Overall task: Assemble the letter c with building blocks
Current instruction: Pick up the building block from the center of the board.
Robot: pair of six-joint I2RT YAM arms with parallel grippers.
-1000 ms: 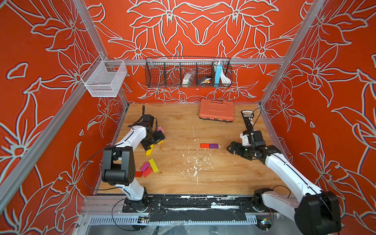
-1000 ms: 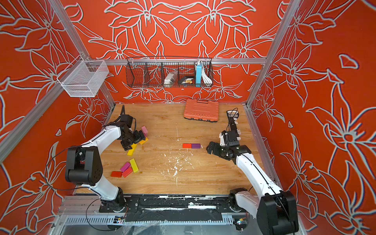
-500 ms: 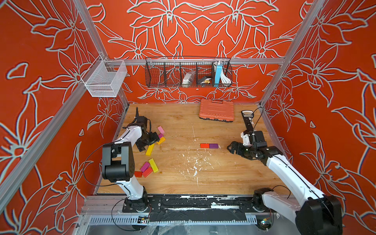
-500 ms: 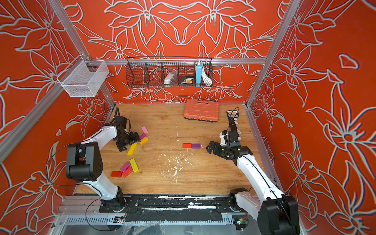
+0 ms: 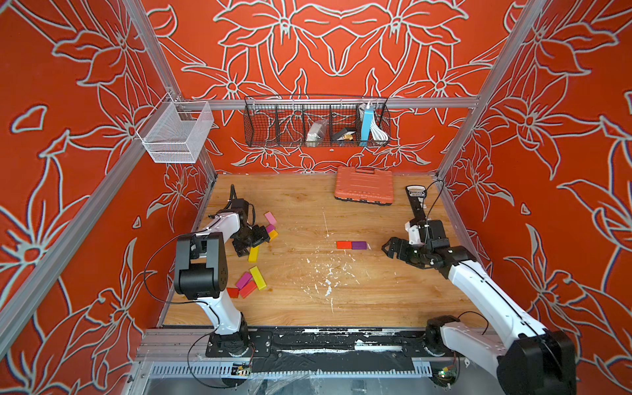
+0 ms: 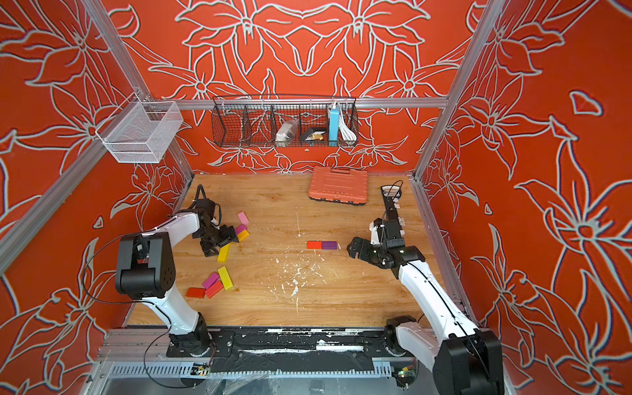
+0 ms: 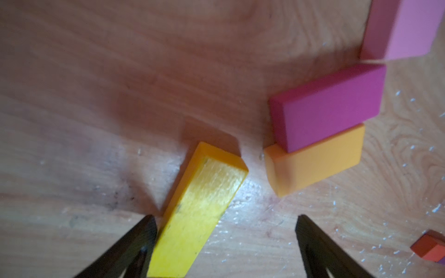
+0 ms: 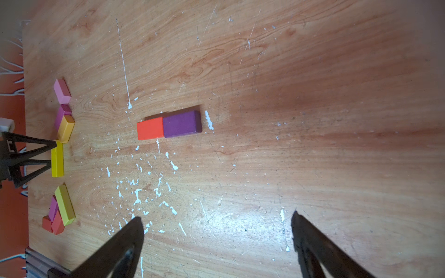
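Observation:
My left gripper (image 7: 225,217) is low over a yellow bar (image 7: 199,216) and open. One finger (image 7: 144,231) rests against the bar's side and the other stands clear of it. In both top views this gripper (image 5: 251,241) (image 6: 220,241) is at the left, next to a pink block (image 5: 270,218), a magenta block (image 5: 270,228) and an orange block (image 5: 273,235). A red block (image 5: 343,245) and a purple block (image 5: 359,245) lie end to end mid-table. My right gripper (image 5: 390,247) (image 8: 216,216) is open over bare wood to their right.
A second cluster lies near the left front: a yellow bar (image 5: 258,277), a magenta block (image 5: 243,280) and two red blocks (image 5: 248,289). An orange ribbed tool case (image 5: 364,186) sits at the back. A black wire basket (image 5: 316,121) and a white mesh basket (image 5: 178,131) hang on the walls.
My left gripper has swung from the pink and magenta blocks toward the front, over the yellow bar, and its jaws have narrowed a little. The right arm has not moved.

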